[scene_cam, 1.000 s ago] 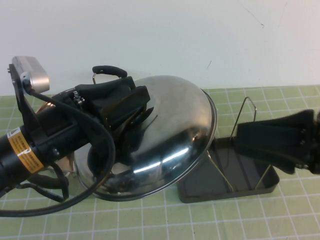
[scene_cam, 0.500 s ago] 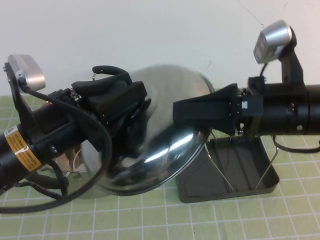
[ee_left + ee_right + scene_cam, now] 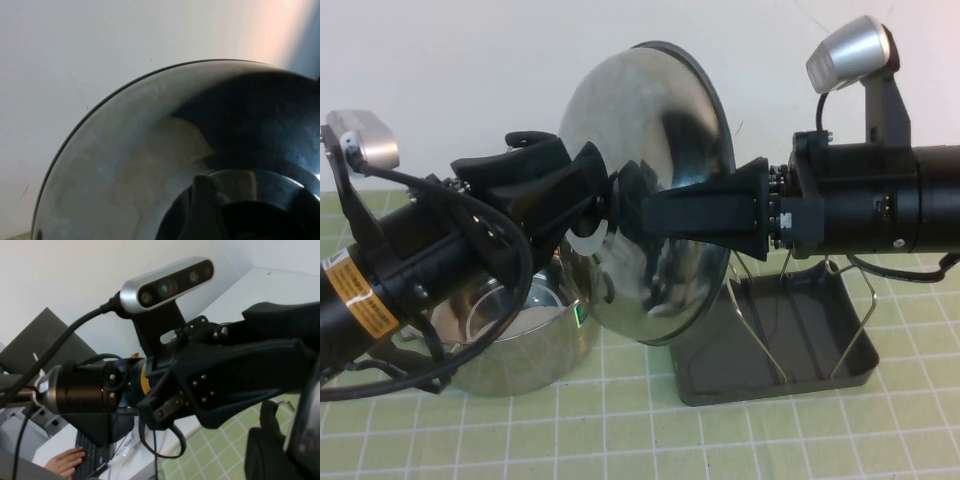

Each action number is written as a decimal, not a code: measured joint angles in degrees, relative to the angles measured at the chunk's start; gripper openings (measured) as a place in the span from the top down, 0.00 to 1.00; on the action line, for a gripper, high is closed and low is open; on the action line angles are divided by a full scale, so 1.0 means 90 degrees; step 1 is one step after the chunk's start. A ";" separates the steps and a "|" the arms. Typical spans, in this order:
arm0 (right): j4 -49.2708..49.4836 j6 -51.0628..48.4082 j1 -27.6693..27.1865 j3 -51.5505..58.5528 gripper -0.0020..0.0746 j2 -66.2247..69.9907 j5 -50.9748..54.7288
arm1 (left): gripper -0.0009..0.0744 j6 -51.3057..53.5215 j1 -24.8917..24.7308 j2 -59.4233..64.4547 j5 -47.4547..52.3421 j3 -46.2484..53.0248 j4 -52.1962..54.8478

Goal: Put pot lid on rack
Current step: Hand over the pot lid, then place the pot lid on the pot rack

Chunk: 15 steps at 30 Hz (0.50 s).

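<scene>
Green gridded matting is covering the table (image 3: 620, 430) in the high view, with a plain white wall standing behind it. Above the mat, the pot lid (image 3: 655, 130) is hanging in the air almost on edge, its shiny dome facing the left arm and its dark rim showing along the top. The left gripper (image 3: 605, 200) is reaching in from the left and is letting go of the lid at its centre, where the knob is hiding behind the black fingers. The right gripper (image 3: 635, 205) is coming in level from the right and is meeting the lid at nearly the same spot; whether its fingers are spread or pressed together cannot be told. Below the left arm, the steel pot (image 3: 510, 340) is sitting uncovered on the mat. The rack (image 3: 820, 370) is lying to the right of the pot, under the right arm, its wire loops (image 3: 855, 320) standing upright, and the lid's lower edge is hanging above the rack's near-left corner without touching it. In the left wrist view, the lid's dome (image 3: 125, 165) is filling most of the picture against the white wall, with dark reflections pooling near its centre. In the right wrist view, the left arm's camera (image 3: 167, 285) and black wrist housing (image 3: 220, 375) are looming close, and a hand (image 3: 65, 462) is resting on a keyboard (image 3: 92, 460) far behind.
</scene>
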 joint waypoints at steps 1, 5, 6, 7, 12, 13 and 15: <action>0.0000 -0.0082 0.0000 0.0000 0.88 0.0000 -0.0026 | 0.39 0.0000 0.0040 0.0000 0.0000 0.0000 0.0000; -0.0027 -0.0382 0.0000 0.0000 0.88 -0.0201 -0.0514 | 0.38 -0.0057 0.0416 0.0000 -0.0060 0.0000 0.0236; -0.0086 -0.0486 0.0000 0.0000 0.88 -0.0303 -0.0772 | 0.38 -0.0172 0.0579 -0.0015 -0.0062 0.0000 0.0333; -0.0227 -0.0577 0.0000 0.0000 0.88 -0.0432 -0.1052 | 0.38 -0.0273 0.0728 -0.0029 -0.0074 0.0000 0.0453; -0.1792 -0.0239 0.0000 0.0000 0.88 -0.1132 -0.2133 | 0.52 -0.0962 0.1852 -0.0282 -0.0085 0.0000 0.1209; -0.2128 0.0013 0.0000 0.0000 0.88 -0.1218 -0.2240 | 0.62 -0.1070 0.2111 -0.0358 -0.0085 0.0000 0.1439; -0.2964 0.0577 0.0000 0.0000 0.88 -0.1350 -0.2392 | 0.82 -0.1226 0.2581 -0.0521 -0.0085 0.0000 0.1880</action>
